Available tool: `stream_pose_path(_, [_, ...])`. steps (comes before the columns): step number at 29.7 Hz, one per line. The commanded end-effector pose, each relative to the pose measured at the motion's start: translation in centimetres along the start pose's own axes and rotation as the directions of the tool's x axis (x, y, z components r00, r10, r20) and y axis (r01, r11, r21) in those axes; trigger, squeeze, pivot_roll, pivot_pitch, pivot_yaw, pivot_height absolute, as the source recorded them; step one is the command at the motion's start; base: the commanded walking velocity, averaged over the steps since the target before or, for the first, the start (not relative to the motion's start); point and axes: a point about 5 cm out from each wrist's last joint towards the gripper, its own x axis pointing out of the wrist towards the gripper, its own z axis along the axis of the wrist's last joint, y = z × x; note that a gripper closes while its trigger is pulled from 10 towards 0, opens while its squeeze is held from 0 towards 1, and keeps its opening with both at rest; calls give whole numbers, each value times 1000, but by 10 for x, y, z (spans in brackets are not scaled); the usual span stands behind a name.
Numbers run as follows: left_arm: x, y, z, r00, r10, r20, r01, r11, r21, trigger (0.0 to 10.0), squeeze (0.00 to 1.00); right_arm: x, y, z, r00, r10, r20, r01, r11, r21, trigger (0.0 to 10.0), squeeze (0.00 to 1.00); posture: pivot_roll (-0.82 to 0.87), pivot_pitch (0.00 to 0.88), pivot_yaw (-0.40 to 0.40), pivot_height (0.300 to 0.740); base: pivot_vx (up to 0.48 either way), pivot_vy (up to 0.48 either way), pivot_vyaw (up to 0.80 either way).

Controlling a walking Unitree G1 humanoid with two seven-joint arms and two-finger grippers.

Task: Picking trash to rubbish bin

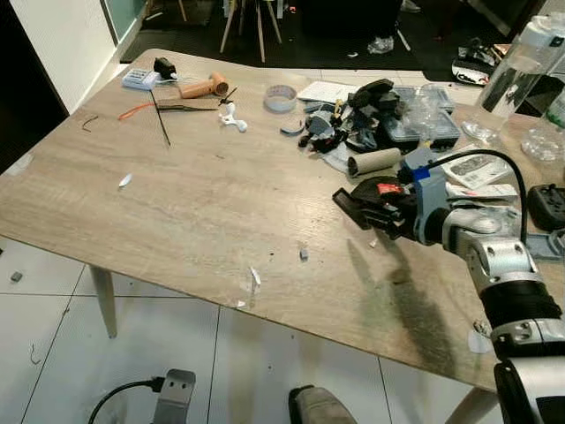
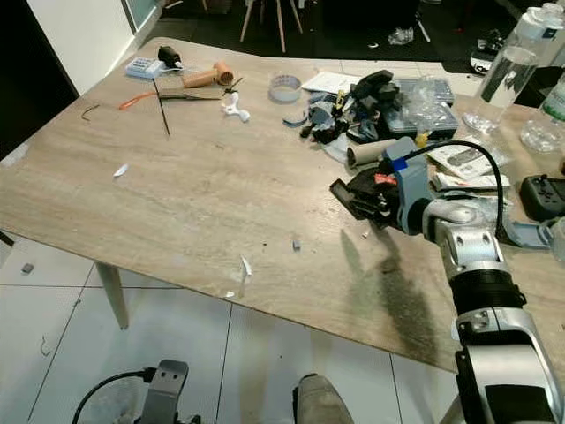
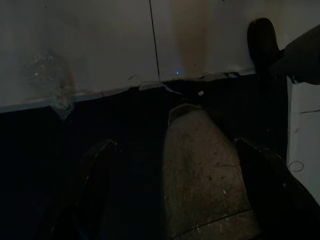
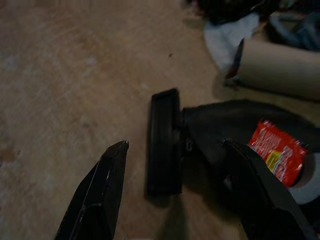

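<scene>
My right gripper [image 1: 357,208] hangs low over the right part of the wooden table [image 1: 194,203], open. In the right wrist view its two black fingers [image 4: 107,180] stand wide apart just short of a flat black bar [image 4: 164,142], which joins a dark bundle. A red snack wrapper [image 4: 276,151] lies on that bundle [image 1: 389,188]. Small bits of trash lie on the table: a white scrap [image 1: 124,180], another [image 1: 255,276] near the front edge, and a grey bit [image 1: 304,253]. My left gripper [image 3: 185,195] hangs idle below the table, open, over the floor.
A cardboard tube [image 1: 374,162] lies just behind the gripper. Beyond it sits a pile of clutter [image 1: 371,110] with plastic boxes. A tape roll [image 1: 281,97], tools and an orange cord [image 1: 135,110] lie at the back left. Clear bottles [image 1: 521,71] stand at the right.
</scene>
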Motion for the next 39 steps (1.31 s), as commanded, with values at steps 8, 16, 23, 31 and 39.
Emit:
stream_pose_path(8, [-5,7,-17,999,9,-43,-8,1000,9,10000,0,12,8,-4,997,35,67,-43,992,117,10000,0,-95,117,49,740,0,0,0])
stream_pose_path(16, [-10,13,-32,997,22,-70,-21,1000,13,10000,0,19,6,-7,997,-34,67,20,981,195,10000,0,-70,142,67,740,0,0,0])
stream_pose_path(23, [-15,21,-42,995,33,-91,-31,999,23,10000,0,24,16,-23,998,37,-42,-24,958,285,10000,0,-59,159,86,740,0,0,0])
stream_pose_path(31, [-14,26,-36,997,38,-73,-35,999,36,10000,0,25,19,-22,995,88,-55,-57,905,422,0,0,-64,159,95,740,0,0,0])
stream_pose_path(39, [-13,25,-33,997,33,-66,-30,999,45,10000,0,23,22,-19,990,118,-82,-67,886,459,0,0,-72,151,95,740,0,0,0])
